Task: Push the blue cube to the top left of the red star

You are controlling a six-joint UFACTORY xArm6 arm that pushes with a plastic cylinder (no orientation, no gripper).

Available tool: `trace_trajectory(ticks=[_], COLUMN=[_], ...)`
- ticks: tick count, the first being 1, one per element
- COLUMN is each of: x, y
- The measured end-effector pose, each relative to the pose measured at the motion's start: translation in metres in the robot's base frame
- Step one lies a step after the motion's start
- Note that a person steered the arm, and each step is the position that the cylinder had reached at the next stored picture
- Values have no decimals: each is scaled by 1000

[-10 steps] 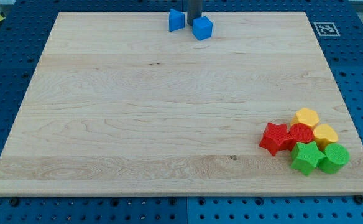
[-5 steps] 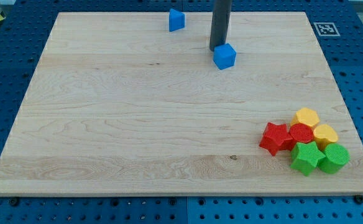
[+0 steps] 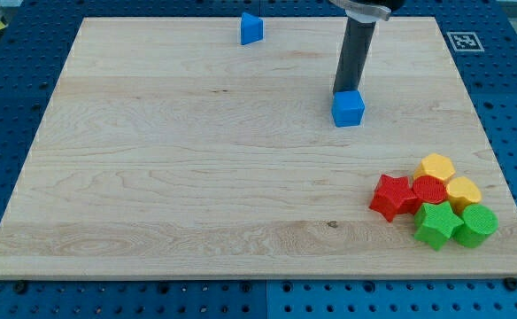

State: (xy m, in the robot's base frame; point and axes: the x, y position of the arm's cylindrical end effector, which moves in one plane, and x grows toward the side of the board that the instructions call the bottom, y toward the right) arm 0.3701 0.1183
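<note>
Our tip [image 3: 345, 92] touches the blue cube [image 3: 349, 109] at its top edge, well up and left of the red star [image 3: 393, 196]; we carry no gripper.

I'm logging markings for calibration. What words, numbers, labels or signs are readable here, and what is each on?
No readable words or numbers anywhere.
One sign only: a black-and-white square fiducial marker on the blue surface just right of the wooden board's top right corner; it carries a pattern, no text.
The blocks bear no markings.
</note>
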Motion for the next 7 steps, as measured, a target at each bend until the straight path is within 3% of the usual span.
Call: trace_trajectory(ticks=[7], x=[100], y=[0])
